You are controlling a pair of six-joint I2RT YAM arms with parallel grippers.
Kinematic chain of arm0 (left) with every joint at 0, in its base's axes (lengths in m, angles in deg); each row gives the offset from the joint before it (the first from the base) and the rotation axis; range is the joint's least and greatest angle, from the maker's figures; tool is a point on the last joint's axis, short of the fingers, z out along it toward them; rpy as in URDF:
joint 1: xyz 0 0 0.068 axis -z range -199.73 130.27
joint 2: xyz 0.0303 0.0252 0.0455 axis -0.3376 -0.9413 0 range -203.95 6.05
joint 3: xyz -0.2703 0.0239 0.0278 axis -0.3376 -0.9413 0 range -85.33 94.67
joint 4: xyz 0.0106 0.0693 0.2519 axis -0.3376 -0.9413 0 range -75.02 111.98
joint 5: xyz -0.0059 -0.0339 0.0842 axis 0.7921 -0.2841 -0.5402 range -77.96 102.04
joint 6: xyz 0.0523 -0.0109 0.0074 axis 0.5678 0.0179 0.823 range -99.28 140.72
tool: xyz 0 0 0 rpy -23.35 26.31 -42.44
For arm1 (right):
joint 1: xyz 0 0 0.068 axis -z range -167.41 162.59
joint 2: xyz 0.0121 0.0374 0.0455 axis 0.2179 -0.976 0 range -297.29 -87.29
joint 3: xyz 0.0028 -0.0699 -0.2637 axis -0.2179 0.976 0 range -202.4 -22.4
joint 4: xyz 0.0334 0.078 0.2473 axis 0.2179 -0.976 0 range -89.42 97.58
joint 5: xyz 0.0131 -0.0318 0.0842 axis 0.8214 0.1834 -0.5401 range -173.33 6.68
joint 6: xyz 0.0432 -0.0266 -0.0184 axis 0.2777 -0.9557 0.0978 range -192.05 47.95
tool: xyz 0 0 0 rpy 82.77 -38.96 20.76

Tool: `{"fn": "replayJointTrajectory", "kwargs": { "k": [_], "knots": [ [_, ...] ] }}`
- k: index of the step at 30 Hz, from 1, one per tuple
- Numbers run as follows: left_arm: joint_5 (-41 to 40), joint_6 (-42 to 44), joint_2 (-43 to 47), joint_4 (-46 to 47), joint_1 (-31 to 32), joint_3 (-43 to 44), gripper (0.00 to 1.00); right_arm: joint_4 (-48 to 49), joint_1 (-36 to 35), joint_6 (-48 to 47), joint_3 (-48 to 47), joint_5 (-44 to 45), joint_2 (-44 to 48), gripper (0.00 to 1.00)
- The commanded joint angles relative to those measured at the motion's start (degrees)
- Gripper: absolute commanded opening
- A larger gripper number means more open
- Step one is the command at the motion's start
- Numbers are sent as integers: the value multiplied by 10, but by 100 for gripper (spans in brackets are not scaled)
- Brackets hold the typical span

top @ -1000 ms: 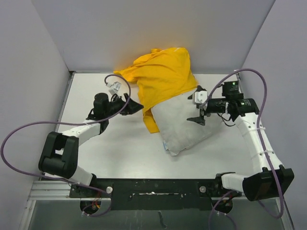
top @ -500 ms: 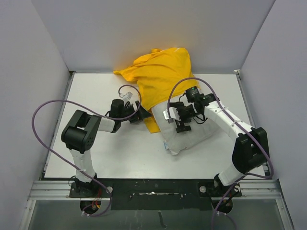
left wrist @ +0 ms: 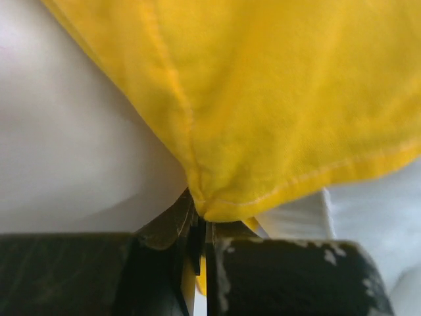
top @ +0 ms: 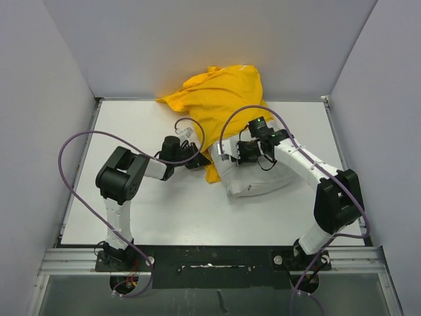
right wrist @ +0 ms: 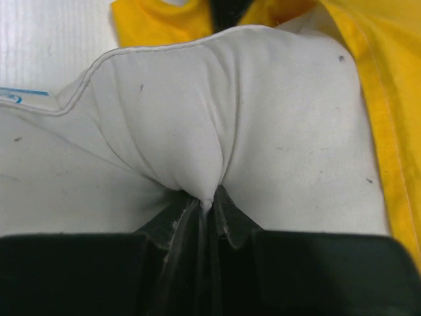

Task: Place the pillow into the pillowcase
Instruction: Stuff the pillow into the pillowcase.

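Observation:
The yellow pillowcase point(top: 220, 99) lies crumpled at the back middle of the table, its near edge draped over the white pillow point(top: 260, 179). My left gripper point(top: 199, 158) is shut on the pillowcase's near hem, a yellow fold point(left wrist: 217, 204) pinched between its fingers. My right gripper point(top: 230, 151) is shut on the pillow, with a tuck of white fabric point(right wrist: 207, 197) squeezed in its jaws near the pillow's far left corner. The pillow's far end sits under the yellow cloth point(right wrist: 388, 99).
The white table point(top: 131, 125) is walled by grey panels at the back and both sides. Purple cables point(top: 79, 141) loop above both arms. A black rail point(top: 210, 253) runs along the near edge.
Both grippers have closed: the left on the pillowcase hem, the right on the pillow. Both arms moved inward, and the pillow has been drawn in and bunched up.

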Motion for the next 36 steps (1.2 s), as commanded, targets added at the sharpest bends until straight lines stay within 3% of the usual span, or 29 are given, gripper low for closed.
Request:
{"fn": "replayJointTrajectory", "kwargs": {
  "k": [1,6,10,13,17,19,22,28,30,34,36],
  "knots": [
    [144,13,129,-29,36,14,0,155,-4,91,-86,111,13,0],
    [241,8,297,-158,115,40,0,182,-23,151,-205,193,10,0],
    [270,-13,374,-192,145,10,0,226,-26,159,-134,219,9,0],
    [269,-22,396,-191,145,-51,0,228,-35,155,-30,173,2,0],
    [248,-25,393,-202,125,-141,0,177,-48,125,102,-12,18,1],
    [229,-26,398,-205,119,-167,4,153,-49,111,132,-77,36,12],
    [201,-13,423,-243,115,-181,25,70,-46,70,124,-150,66,37],
    [134,82,544,-459,89,-132,45,-226,24,-64,-8,-360,137,80],
    [102,121,588,-519,78,-103,52,-285,67,-82,-41,-400,162,87],
    [4,198,632,-539,82,-41,67,-189,163,37,-22,-422,206,96],
    [-58,234,609,-530,100,2,68,-59,226,192,19,-429,216,98]
  ]
}}
